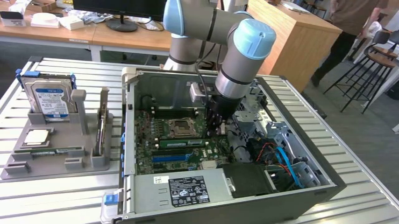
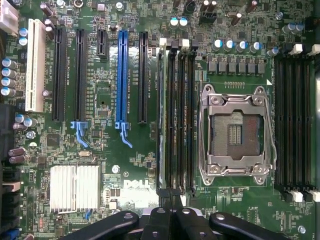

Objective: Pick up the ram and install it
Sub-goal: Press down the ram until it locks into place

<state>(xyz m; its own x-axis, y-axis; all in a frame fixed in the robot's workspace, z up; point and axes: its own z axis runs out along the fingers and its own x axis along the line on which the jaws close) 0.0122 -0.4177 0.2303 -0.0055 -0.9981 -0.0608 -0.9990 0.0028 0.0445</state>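
Closed black gripper [image 2: 170,220] holds nothing, hovering above the thin green ram stick [image 2: 161,115] seated on edge in its slot, long axis running 12-to-6 directly ahead.

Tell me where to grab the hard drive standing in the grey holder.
Probably the top edge, pinching its two broad faces from straight above: the hard drive stands upright in the grey holder, bottom seated, top free.
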